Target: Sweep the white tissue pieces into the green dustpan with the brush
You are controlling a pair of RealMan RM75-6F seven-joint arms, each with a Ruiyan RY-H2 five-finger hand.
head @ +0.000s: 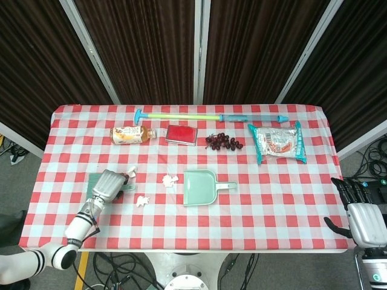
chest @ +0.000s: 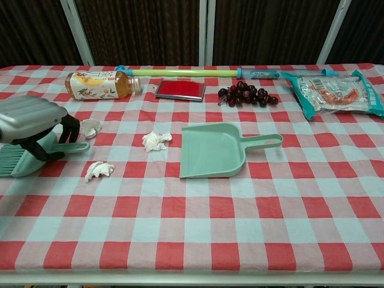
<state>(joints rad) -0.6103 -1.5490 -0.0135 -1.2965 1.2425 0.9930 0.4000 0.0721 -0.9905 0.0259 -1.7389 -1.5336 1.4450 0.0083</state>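
The green dustpan (head: 199, 187) (chest: 213, 150) lies flat at the table's middle, its handle pointing right. Three white tissue pieces lie to its left: one (head: 170, 180) (chest: 156, 141) close to the pan's mouth, one (head: 143, 200) (chest: 99, 170) nearer the front, one (head: 131, 171) (chest: 91, 127) beside my left hand. My left hand (head: 107, 184) (chest: 33, 117) grips the green brush (head: 92, 181) (chest: 71, 147) at the table's left, fingers curled around its body. The bristles point left and the handle tip points right. My right hand (head: 363, 214) hangs off the table's right edge, fingers spread and holding nothing.
Along the back stand a tea bottle (head: 130, 134) lying on its side, a red case (head: 181, 133), dark cherries (head: 222, 142), a snack bag (head: 278, 142) and a long green-blue stick (head: 211, 116). The checked cloth (head: 272, 205) covers the whole table.
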